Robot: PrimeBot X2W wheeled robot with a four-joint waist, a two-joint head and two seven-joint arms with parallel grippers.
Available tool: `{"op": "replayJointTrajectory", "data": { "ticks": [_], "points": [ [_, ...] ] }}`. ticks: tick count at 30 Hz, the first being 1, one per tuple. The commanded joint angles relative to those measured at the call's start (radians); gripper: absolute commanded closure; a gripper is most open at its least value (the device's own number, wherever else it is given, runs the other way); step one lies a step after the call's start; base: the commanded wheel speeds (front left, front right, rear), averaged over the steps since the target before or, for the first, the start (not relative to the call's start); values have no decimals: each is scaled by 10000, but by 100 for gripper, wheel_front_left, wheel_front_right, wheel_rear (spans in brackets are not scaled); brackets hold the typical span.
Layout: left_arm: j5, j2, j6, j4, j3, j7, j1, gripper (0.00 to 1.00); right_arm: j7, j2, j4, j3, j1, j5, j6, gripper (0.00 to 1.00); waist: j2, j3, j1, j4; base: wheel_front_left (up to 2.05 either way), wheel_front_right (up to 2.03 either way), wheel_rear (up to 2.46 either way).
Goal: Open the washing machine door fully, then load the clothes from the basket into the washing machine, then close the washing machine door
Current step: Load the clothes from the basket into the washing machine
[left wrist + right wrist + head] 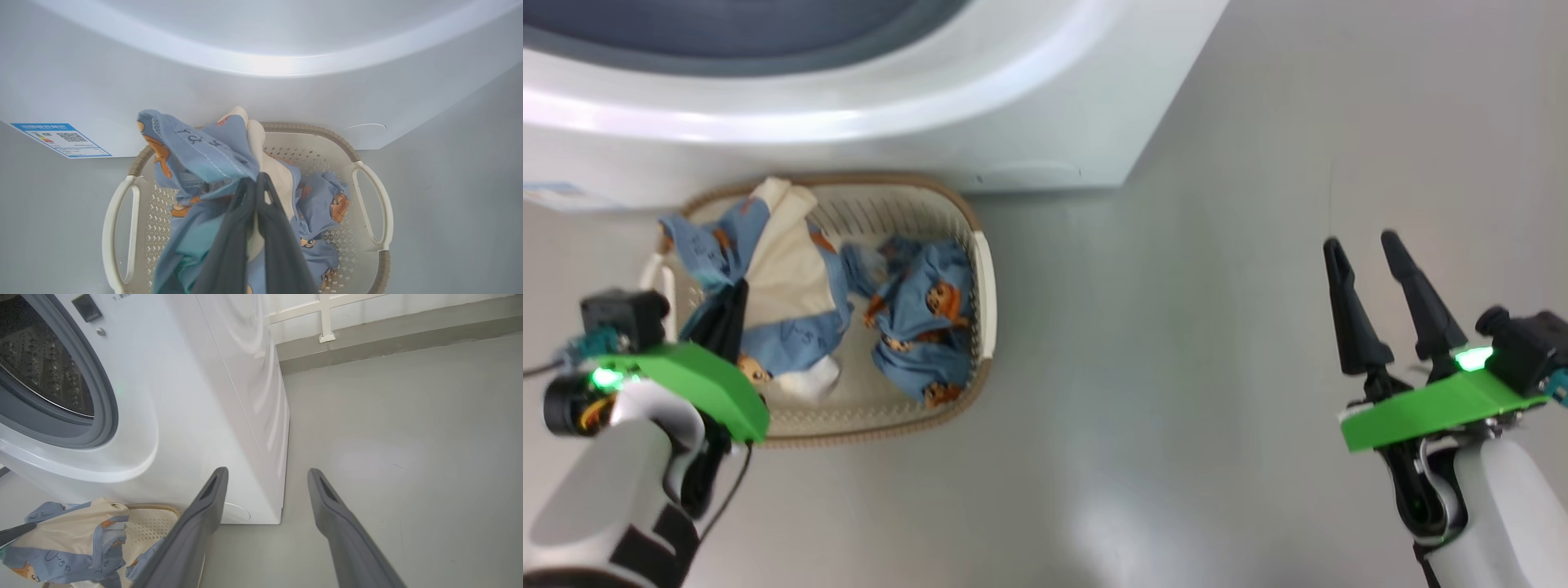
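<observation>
washer (1029, 122): behind basket, drum mouth uncovered, ready for loading | basket (984, 278): on floor, against washer | clothes (784, 269): one bundle raised over basket, other bundle (923, 327) inside it | left gripper (256, 183): clamped on raised bundle | right gripper (1361, 240): spread wide, empty, well right of basket

One washing machine (1054, 106), one basket (984, 286), two clothes bundles (927, 327), two hands: left hand (737, 292), right hand (1360, 241).

Three views, one basket (890, 216)
Head view looks steeply down on it; left wrist view sits close above it; right wrist view, seemingly lower, faces the washing machine (196, 396) and the basket rim.
</observation>
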Motion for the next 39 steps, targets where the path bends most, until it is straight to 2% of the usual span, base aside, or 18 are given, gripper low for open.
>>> {"op": "replayJointTrajectory", "data": {
  "ticks": [1,14,24,32,39],
  "points": [
    [217,368,-14,-266,466,-132,291,100,-48,-109,-156,146,407,-1,16,0,0,-929,0,217,0,0,0],
    [2160,-225,-14,-2609,2855,-133,2643,100,-48,-218,17,-129,1616,77,16,0,0,-2623,0,418,0,0,0],
    [3220,-932,-14,-4632,4472,-133,4800,100,-48,-183,32,-286,2342,104,16,0,0,-3477,0,411,0,0,0],
    [3790,-1524,-14,-5885,5173,-133,6036,100,-48,-191,41,-464,2815,145,16,0,0,-3901,0,514,0,0,0],
    [4120,-1887,-14,-6833,5396,-133,6812,100,-48,-166,-12,-582,3099,138,16,0,0,-4029,0,583,0,0,0]
  ]
}}
